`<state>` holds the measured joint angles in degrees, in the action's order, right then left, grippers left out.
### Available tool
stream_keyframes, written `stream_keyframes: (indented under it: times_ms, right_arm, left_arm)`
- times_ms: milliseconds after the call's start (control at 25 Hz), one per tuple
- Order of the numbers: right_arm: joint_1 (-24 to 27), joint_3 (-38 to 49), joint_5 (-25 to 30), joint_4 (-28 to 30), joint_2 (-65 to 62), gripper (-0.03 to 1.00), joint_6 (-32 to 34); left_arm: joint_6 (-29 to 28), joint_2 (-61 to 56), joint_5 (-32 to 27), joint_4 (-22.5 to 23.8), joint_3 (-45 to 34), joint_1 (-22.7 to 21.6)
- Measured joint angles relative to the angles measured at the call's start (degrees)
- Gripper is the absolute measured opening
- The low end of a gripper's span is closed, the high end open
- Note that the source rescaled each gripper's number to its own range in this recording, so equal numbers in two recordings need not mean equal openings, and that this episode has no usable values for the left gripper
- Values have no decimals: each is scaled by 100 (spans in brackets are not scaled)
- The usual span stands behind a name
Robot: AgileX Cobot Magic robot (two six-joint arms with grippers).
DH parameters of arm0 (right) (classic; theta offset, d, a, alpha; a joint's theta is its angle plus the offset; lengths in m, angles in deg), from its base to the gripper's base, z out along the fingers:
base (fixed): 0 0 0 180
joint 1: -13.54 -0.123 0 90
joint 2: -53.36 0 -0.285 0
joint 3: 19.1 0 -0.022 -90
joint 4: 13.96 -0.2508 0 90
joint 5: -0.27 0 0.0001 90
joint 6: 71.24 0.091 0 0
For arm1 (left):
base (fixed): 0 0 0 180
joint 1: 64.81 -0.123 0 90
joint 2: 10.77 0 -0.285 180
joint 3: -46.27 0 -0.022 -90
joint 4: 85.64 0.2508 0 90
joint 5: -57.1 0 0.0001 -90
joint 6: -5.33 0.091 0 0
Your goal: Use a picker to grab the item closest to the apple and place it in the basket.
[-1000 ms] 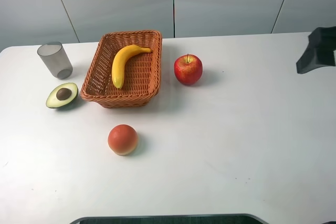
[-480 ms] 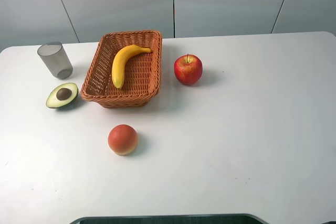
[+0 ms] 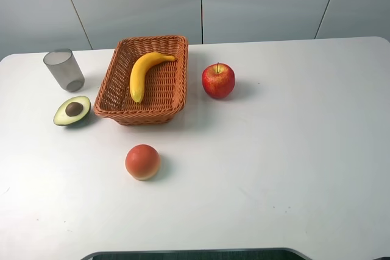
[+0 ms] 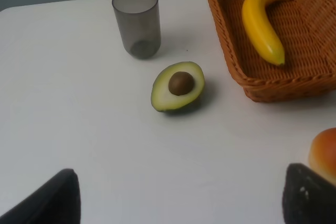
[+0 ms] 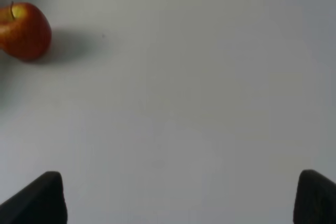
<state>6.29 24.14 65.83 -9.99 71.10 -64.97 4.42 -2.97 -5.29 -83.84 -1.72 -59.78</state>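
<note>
A red apple (image 3: 218, 80) stands on the white table just right of the woven basket (image 3: 180, 89). A yellow banana (image 3: 141, 72) lies inside the basket. Neither gripper shows in the exterior high view. In the left wrist view my left gripper (image 4: 178, 203) is open and empty, its dark fingertips (image 4: 50, 200) wide apart above the table, short of the avocado half (image 4: 178, 85) and the basket (image 4: 273, 85). My right gripper (image 5: 176, 200) is open and empty too, over bare table, with the apple (image 5: 23, 31) far off to one side.
An avocado half (image 3: 72, 110) lies left of the basket and a grey translucent cup (image 3: 63, 70) stands behind it. A round orange-red fruit (image 3: 142, 162) sits in front of the basket, and its edge (image 4: 324, 148) shows by the right fingertip in the left wrist view.
The right arm, seen at the right edge of the exterior high view one second ago, has drawn back out of that view. Nothing on the table has moved.
</note>
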Motion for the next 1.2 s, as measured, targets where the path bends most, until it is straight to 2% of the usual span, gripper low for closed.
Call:
stream_keyframes:
  times_ms: [240, 360, 520, 760, 920, 1200]
  right_arm:
    - [0, 112, -41, 0, -680, 91, -165]
    - [0, 363, -143, -187, -952, 91, -374]
    - [0, 461, -229, -468, -988, 91, -627]
    - [0, 461, -238, -532, -1000, 91, -627]
    - [0, 461, -252, -808, -1000, 91, -745]
    - [136, 461, -252, -885, -1000, 91, -849]
  left_arm:
    - [-10, 0, 0, 0, 0, 0]
    - [-21, 0, 0, 0, 0, 0]
    - [-21, 0, 0, 0, 0, 0]
    - [-21, 0, 0, 0, 0, 0]
    - [-21, 0, 0, 0, 0, 0]
    - [-21, 0, 0, 0, 0, 0]
